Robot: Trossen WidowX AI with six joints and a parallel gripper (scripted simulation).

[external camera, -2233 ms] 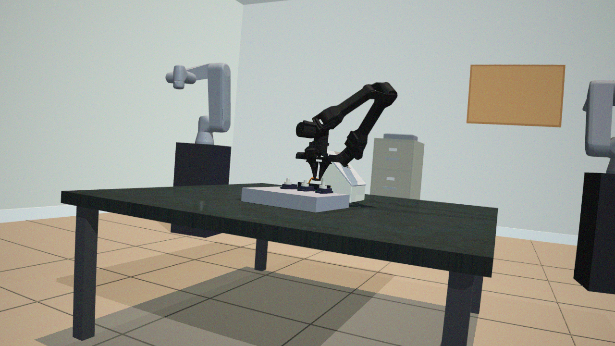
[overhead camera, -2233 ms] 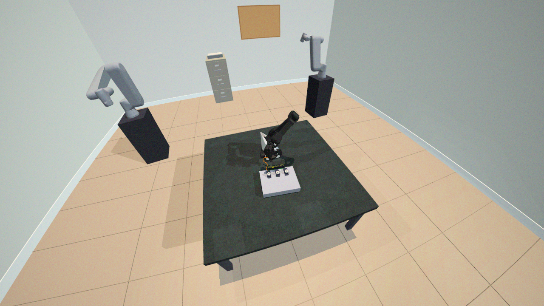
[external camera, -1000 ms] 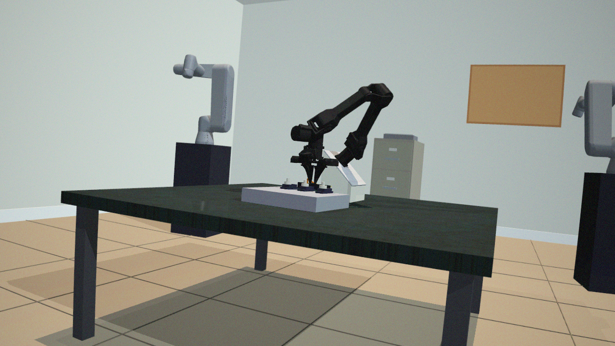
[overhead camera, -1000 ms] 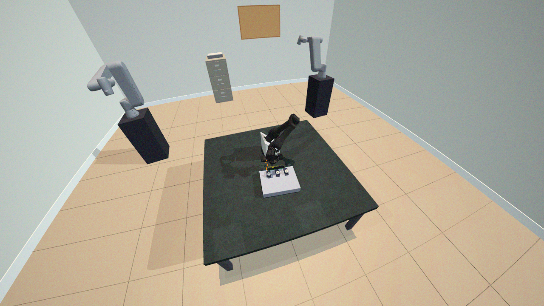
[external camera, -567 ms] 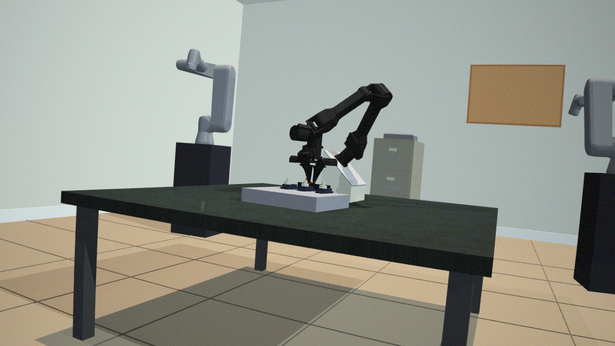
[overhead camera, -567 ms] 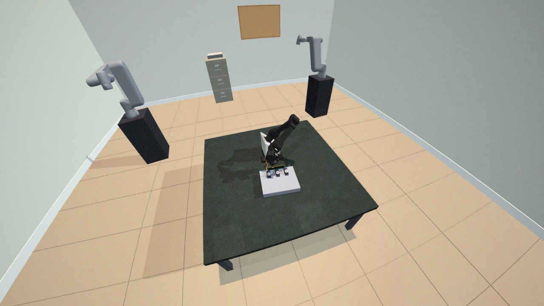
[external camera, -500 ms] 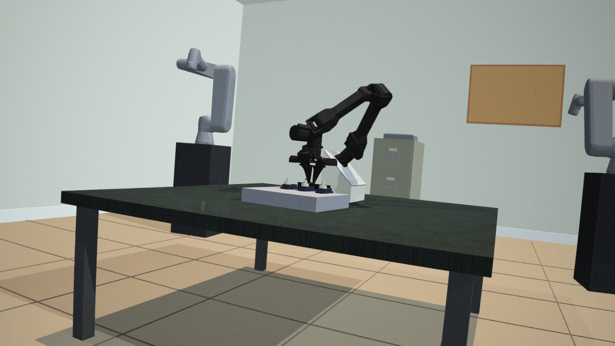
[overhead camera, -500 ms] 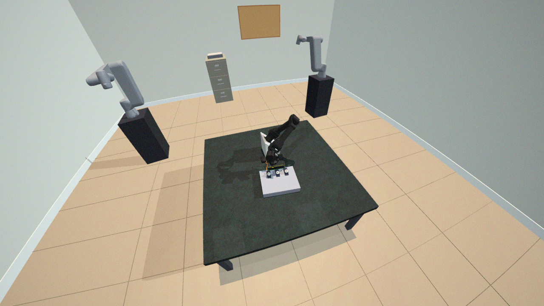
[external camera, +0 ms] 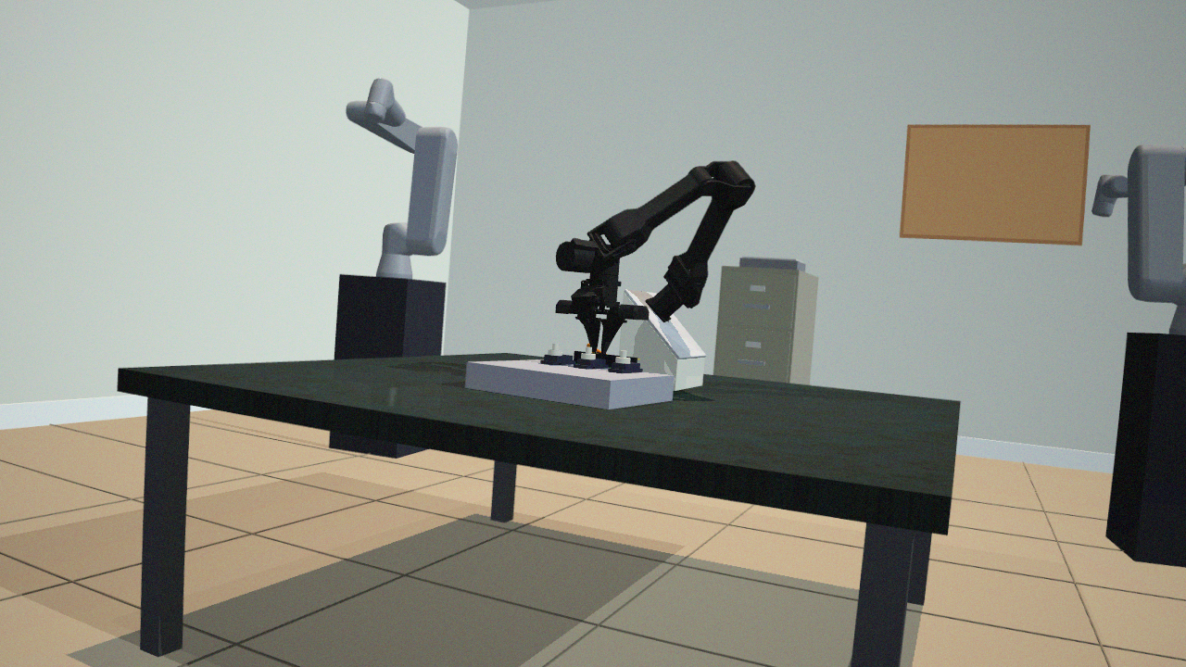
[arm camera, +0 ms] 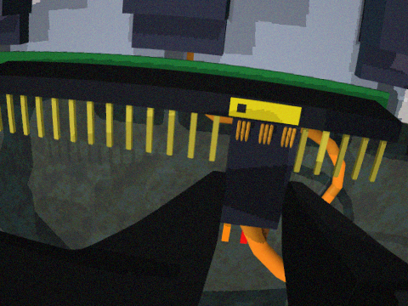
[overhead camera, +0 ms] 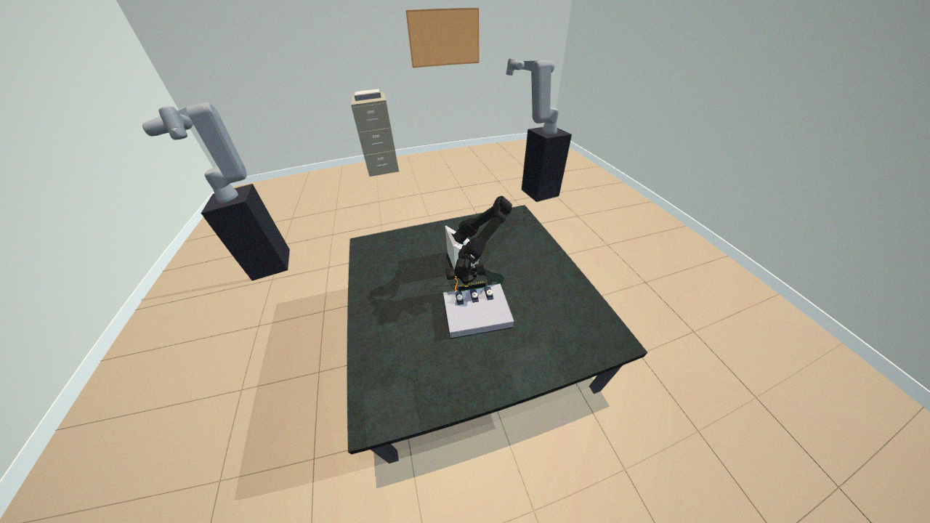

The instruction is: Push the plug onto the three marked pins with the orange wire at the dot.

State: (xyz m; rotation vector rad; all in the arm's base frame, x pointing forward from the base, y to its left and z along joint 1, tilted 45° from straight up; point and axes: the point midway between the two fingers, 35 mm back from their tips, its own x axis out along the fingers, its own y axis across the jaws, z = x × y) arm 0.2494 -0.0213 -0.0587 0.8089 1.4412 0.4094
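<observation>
My gripper (arm camera: pixel 255 190) (external camera: pixel 599 348) is shut on the dark flat plug (arm camera: pixel 255 204), gripping the sides of its rear part. In the wrist view the plug's front reaches the black pin header under the yellow band (arm camera: pixel 272 114); the marked pins are hidden by the plug. The band's dot (arm camera: pixel 241 108) is at its left end. At the plug's back, the orange wire (arm camera: pixel 226 233) is on the left, with a red wire (arm camera: pixel 243 237) beside it. Uncovered pins (arm camera: pixel 128 127) stick out on both sides and look straight. Whether the plug is fully seated is not clear.
Three servos (overhead camera: pixel 459 298) (overhead camera: pixel 474 296) (overhead camera: pixel 490 293) sit along the edge of the pale holder (overhead camera: pixel 481 318) (external camera: pixel 538 381). The orange lead (arm camera: pixel 340 170) loops past the pins right of the plug. A white slanted block (external camera: pixel 687 371) stands by the arm's base on the dark table (overhead camera: pixel 402 390).
</observation>
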